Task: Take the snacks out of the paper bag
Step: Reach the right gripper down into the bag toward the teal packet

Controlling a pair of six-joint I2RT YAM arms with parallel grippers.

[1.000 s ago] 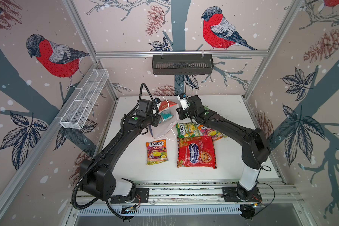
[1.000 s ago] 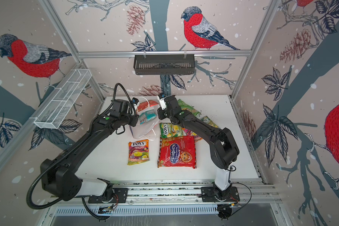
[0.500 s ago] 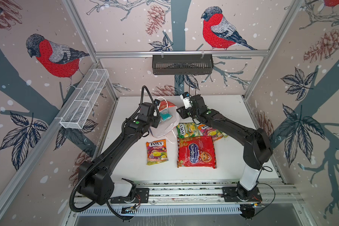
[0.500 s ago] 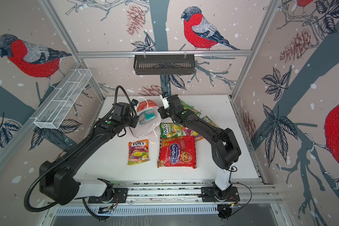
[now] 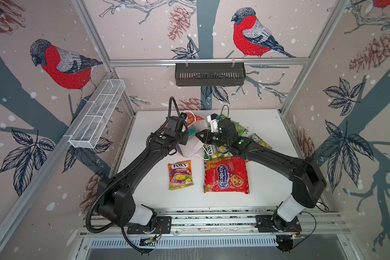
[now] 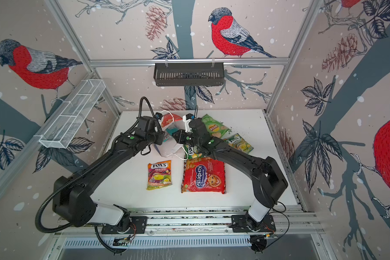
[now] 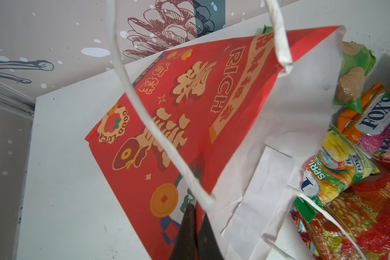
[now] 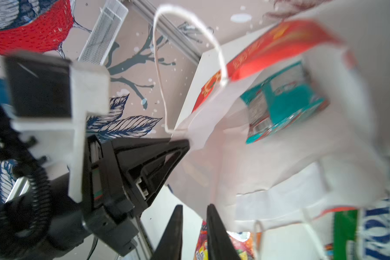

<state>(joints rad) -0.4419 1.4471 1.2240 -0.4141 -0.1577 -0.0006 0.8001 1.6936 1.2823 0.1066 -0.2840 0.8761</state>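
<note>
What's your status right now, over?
Left gripper shut on bag rim. Right gripper slightly open, empty. Teal packet inside bag. Nothing blocking.

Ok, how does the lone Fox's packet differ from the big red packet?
The Fox's packet is smaller than the big red packet. The Fox's packet is orange with fruit pictures; the big red packet bears a blue logo and cartoon face. Both lie flat on the table, outside the paper bag.

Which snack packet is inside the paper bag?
The teal packet, seen inside the open paper bag; the red packet, green chip bag and Fox's packs lie on the table.
</note>
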